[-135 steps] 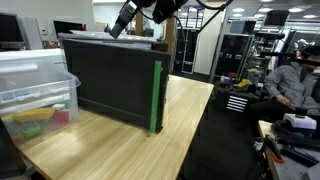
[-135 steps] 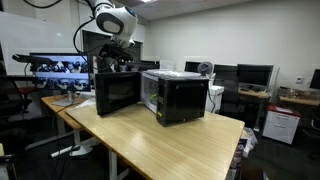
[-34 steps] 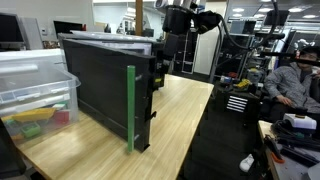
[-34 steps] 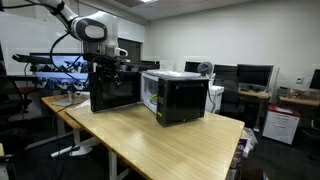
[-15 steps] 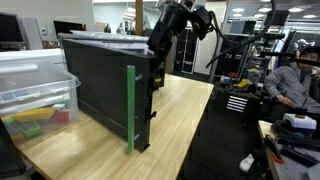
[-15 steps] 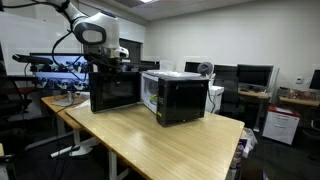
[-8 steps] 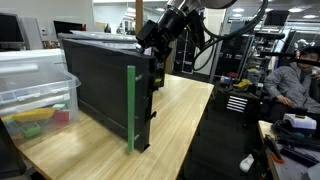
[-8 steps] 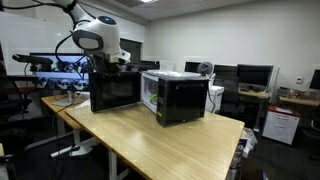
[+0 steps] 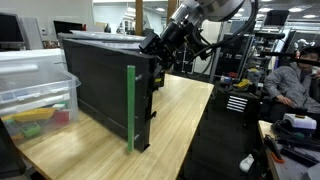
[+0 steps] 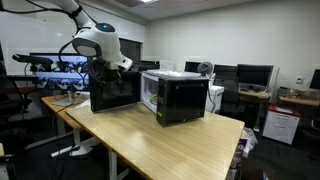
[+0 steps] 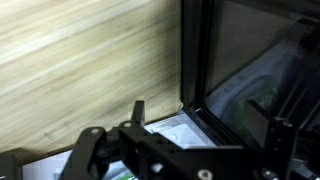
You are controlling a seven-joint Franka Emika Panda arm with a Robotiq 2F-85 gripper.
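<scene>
A large black microwave (image 9: 95,85) stands on the wooden table (image 9: 185,125); its door edge carries a green strip (image 9: 130,108). It also shows in an exterior view (image 10: 115,92). My gripper (image 9: 153,45) hangs beside the microwave's upper corner, above the table; it shows in an exterior view (image 10: 120,64) too. In the wrist view the gripper (image 11: 205,125) is open and empty, its black fingers spread over the door's black frame (image 11: 195,60) and the wood below. I cannot tell whether a finger touches the microwave.
A clear plastic bin (image 9: 35,85) with coloured items sits by the microwave. A seated person (image 9: 295,85) and desks are beyond the table's edge.
Since nine seconds ago the green-edged door has swung to a new angle. Over the last second the arm has tilted over and the gripper has moved in toward the microwave's upper corner.
</scene>
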